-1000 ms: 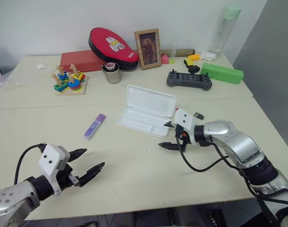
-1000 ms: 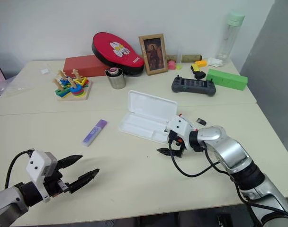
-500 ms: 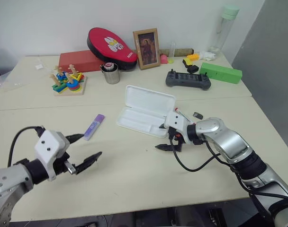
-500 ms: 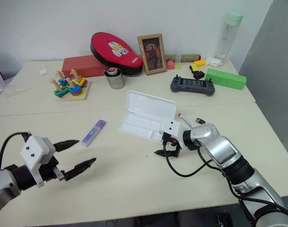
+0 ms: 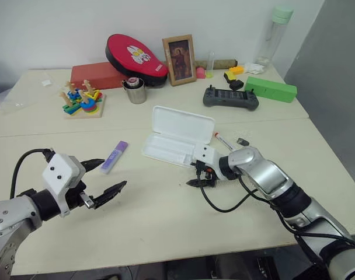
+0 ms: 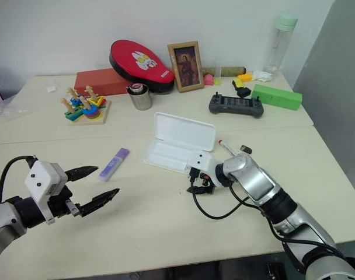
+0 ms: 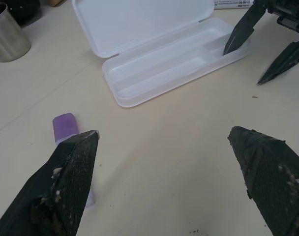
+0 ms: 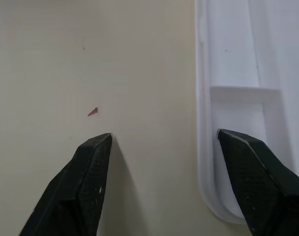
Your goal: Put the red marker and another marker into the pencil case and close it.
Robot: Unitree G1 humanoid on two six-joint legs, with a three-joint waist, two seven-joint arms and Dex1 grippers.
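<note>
1. Head views. The pencil case (image 5: pixel 177 136) lies open on the table (image 5: pixel 166 216), its lid folded back and its tray bare. The red marker (image 5: pixel 223 140) lies just beside the case's right end, on the side nearer the green box (image 5: pixel 273 90). The purple highlighter (image 5: pixel 115 156) lies left of the case, apart from it. The right gripper (image 5: pixel 196 175) sits low at the case's near right corner, fingers parted, holding nothing. The left gripper (image 5: pixel 105 179) hovers left of the case and nearer the table's front edge, fingers spread wide and empty. Behind the case stand a metal cup (image 5: pixel 136 91), a picture frame (image 5: pixel 180 51) and a black controller (image 5: pixel 230 97).

2. Left wrist view. Both left fingertips (image 7: pixel 73 162) stand far apart over bare table. The highlighter (image 7: pixel 66 126) lies just beside one tip; whether they touch cannot be told. The open case (image 7: pixel 174 59) lies beyond, with the right gripper (image 7: pixel 260 49) at its end.

3. Right wrist view. The right fingertips (image 8: pixel 98 152) are parted; one is over the table, the other at the case's rim (image 8: pixel 202 147). Only the case's near rim is between them.
</note>
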